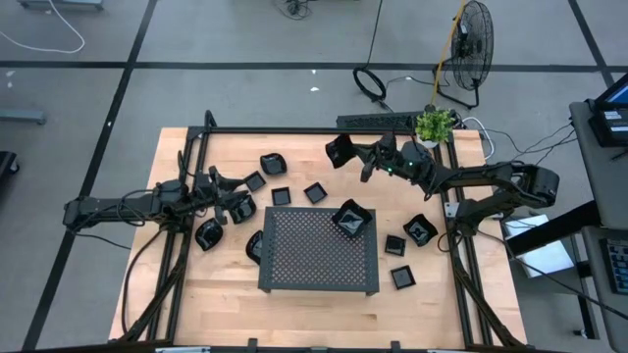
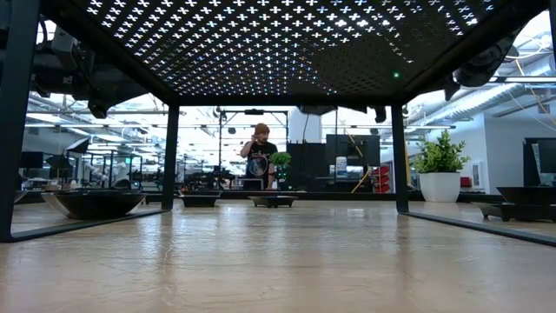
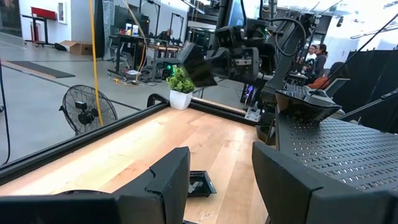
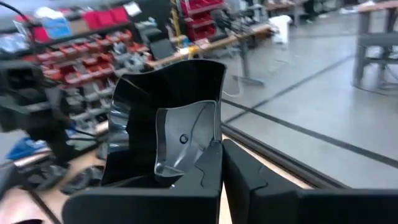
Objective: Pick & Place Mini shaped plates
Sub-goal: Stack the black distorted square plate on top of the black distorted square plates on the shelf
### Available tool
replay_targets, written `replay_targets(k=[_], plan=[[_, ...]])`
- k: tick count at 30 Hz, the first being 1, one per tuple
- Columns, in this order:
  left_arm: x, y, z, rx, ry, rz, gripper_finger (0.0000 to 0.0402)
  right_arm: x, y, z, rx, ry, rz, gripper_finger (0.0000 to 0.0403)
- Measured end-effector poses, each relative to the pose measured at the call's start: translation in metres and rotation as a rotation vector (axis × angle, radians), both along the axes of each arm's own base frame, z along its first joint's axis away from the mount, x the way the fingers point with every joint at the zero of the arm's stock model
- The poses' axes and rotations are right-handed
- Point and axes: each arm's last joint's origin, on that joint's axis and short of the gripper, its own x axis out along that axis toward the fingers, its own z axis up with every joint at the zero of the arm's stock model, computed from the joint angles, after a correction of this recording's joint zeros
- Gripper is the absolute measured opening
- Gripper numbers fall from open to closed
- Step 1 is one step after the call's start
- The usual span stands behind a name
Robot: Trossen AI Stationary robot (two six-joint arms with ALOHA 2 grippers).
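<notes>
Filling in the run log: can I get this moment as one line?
right claw: shut on wavy-edged mini plate, held above table's far side | left claw: open, empty, by left-side plates | tray: one plate on it

We find no text, label, brand, number or sign that we can read in any of the four views. The red bins [image 4: 102, 18] on the shelves in the room behind are too blurred for any marking to be made out, and the cardboard box [image 3: 76, 46] on the floor shows no lettering we can read.
</notes>
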Motion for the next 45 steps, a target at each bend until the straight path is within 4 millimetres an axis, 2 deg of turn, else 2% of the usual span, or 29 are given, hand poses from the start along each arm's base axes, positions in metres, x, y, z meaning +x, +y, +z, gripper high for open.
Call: replay_targets(k=[14,28,38,41,45], plan=[[0.000,0.000,0.000,0.000,0.000,0.000,0.0177,0.000,0.011,0.027,-0.023,-0.283,0.356,0.0000],[0.000,0.000,0.000,0.000,0.000,0.000,0.0177,-0.002,0.028,0.040,0.051,-0.375,0.743,0.0000],[0.000,0.000,0.000,0.000,0.000,0.000,0.0177,0.000,0.049,0.048,0.237,-0.288,0.841,0.0000],[0.000,0.000,0.000,0.000,0.000,0.000,0.0177,0.004,0.057,0.061,0.308,-0.237,0.792,0.0000],[0.000,0.000,0.000,0.000,0.000,0.000,0.0177,0.010,0.070,0.089,0.388,-0.143,0.777,0.0000]])
